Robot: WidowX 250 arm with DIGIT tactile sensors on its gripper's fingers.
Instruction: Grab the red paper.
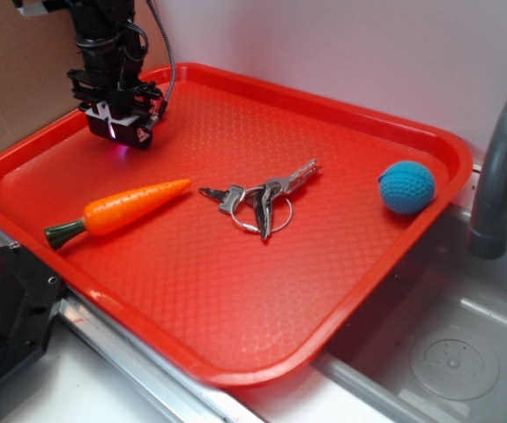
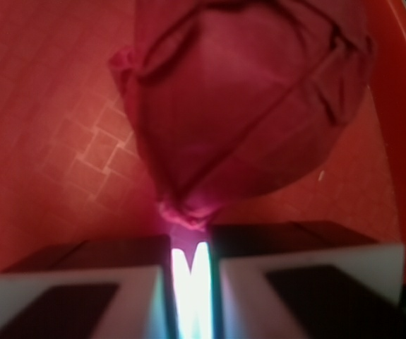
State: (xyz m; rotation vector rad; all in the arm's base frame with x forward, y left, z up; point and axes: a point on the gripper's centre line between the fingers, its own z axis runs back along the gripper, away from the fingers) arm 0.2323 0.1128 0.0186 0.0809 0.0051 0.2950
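The red paper (image 2: 248,106) fills the upper part of the wrist view as a wrinkly dark red wad over the tray floor. Its lower tip lies just beyond my two fingers, which stand almost together with only a thin bright slit between them. My gripper (image 2: 188,236) is shut. In the exterior view the gripper (image 1: 121,137) hangs low over the far left corner of the red tray (image 1: 235,291), and the wad is hidden beneath it.
On the tray lie an orange toy carrot (image 1: 125,210), a bunch of keys (image 1: 262,198) and a blue crocheted ball (image 1: 406,187). A grey faucet (image 1: 500,167) and a sink basin (image 1: 447,352) stand to the right. The tray's raised rim is close behind the gripper.
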